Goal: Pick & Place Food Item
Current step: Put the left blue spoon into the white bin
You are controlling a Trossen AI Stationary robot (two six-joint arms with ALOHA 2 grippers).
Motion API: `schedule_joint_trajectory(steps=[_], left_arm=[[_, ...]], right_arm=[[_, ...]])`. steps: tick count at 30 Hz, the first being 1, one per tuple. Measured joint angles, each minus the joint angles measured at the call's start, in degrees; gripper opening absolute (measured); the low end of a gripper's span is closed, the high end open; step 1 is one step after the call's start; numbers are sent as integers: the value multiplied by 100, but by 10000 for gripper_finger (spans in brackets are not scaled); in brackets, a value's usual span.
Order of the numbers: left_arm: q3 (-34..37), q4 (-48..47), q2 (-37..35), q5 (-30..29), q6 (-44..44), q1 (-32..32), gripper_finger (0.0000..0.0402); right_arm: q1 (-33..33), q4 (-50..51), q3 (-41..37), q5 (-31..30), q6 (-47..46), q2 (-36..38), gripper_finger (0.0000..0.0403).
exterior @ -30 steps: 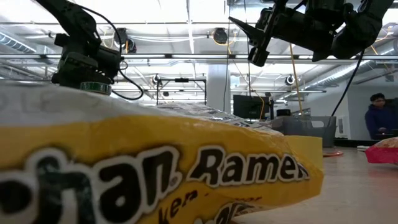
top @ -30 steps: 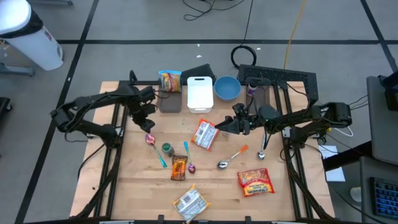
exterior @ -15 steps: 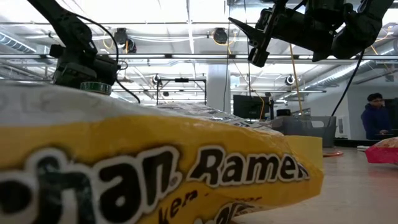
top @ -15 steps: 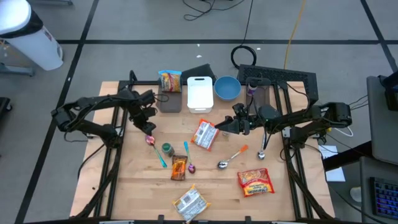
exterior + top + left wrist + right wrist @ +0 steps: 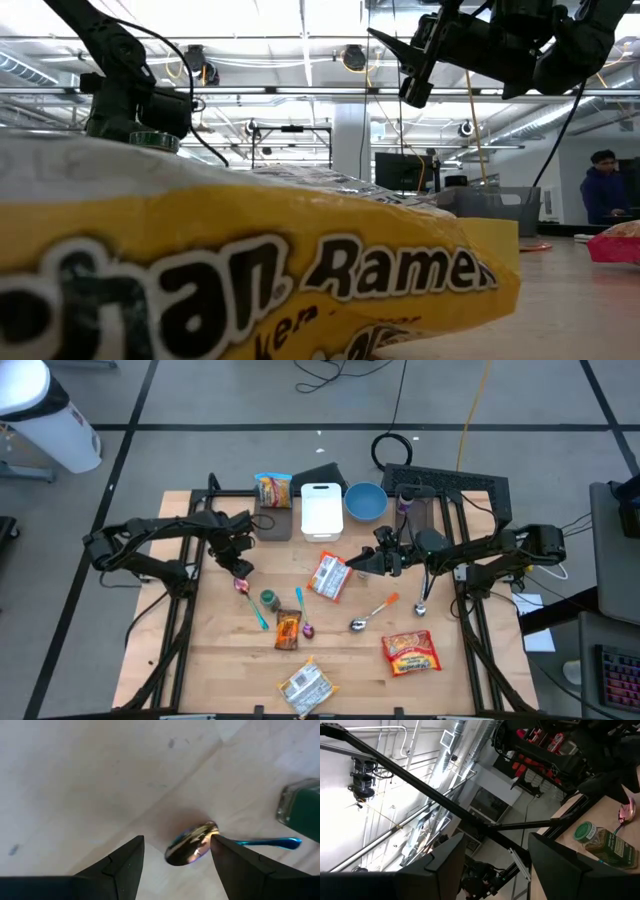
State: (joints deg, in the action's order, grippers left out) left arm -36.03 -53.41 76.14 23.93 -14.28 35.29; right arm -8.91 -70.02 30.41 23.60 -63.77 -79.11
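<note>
The left gripper (image 5: pixel 240 563) is held low over the wooden table (image 5: pixel 215 660), fingers apart and empty, directly above the bowl of a blue-handled spoon (image 5: pixel 191 847). A green jar (image 5: pixel 268 599) lies just at 4 o'clock of it. The right gripper (image 5: pixel 352 563) is held raised near table centre, fingers apart, nothing held; a silver noodle packet (image 5: pixel 329 576) lies at its 8 o'clock. A red noodle packet (image 5: pixel 410 652) is seen at 5 o'clock of centre.

Robotics lab, exposed ceiling ducts (image 5: pixel 451 750), monitor (image 5: pixel 398 170)
</note>
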Motion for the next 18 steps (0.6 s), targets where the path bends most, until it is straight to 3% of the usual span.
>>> schedule_joint_trajectory(steps=[18], left_arm=[[411, 256, 0, 310, -430, -323, 234]], right_arm=[[0, -1, 0, 19, -2, 0, 212]])
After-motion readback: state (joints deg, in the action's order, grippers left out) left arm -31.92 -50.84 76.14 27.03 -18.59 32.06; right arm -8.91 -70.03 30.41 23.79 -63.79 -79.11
